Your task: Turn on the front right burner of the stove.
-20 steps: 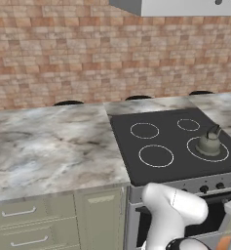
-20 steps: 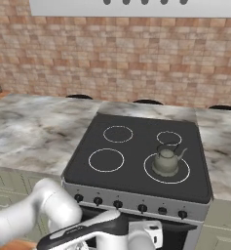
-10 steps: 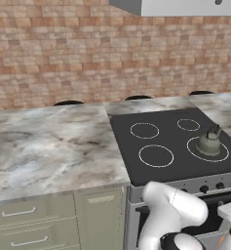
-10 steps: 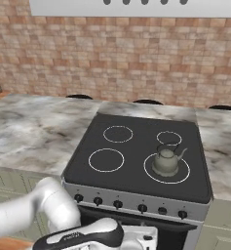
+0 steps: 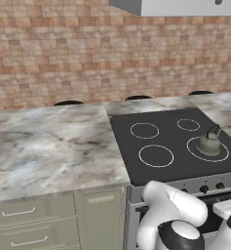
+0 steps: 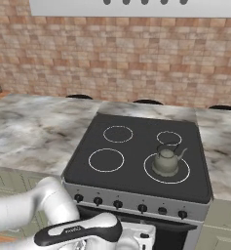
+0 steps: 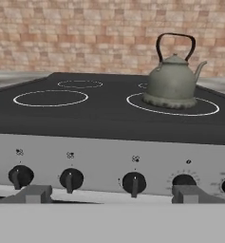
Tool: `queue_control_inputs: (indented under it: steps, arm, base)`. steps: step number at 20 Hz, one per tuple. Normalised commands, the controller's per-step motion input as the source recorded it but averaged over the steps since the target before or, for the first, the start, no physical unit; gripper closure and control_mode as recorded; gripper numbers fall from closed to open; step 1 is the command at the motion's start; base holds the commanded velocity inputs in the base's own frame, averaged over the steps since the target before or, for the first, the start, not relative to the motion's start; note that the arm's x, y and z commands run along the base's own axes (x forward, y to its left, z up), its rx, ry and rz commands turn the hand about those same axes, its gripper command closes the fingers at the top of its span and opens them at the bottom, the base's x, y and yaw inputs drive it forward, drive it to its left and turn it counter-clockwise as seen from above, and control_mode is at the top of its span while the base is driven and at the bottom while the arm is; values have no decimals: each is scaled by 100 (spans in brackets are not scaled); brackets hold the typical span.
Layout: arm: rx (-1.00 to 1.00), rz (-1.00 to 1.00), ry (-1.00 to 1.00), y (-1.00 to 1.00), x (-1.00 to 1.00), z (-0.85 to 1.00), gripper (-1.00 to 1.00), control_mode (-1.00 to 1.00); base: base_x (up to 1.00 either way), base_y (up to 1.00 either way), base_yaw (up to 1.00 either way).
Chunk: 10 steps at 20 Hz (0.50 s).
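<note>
Stove (image 5: 178,168) — flat black glass cooktop with four white rings, silver front panel below carrying small black knobs (image 5: 203,189). Front right burner (image 5: 208,149) — widest ring, with a grey-green kettle (image 5: 209,143) standing on it, handle upright. Marble countertop (image 5: 48,146) adjoins the cooktop's left edge; pale green drawers (image 5: 31,225) with metal handles beneath. Brick wall (image 5: 63,53) behind. Range hood (image 5: 180,7) at upper right. White arm (image 5: 173,217) with a dark joint rises at lower right, in front of the oven door.
</note>
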Motion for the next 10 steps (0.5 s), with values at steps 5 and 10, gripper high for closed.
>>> queue_control_inputs:
  steps: [5, 10]
  arm:
    - [0, -2, 0, 1, 30, -5, -100, -100]
    - [0, 0, -2, 0, 29, -12, -100, -100]
  base:
    - [0, 0, 0]
    - [0, 0, 0]
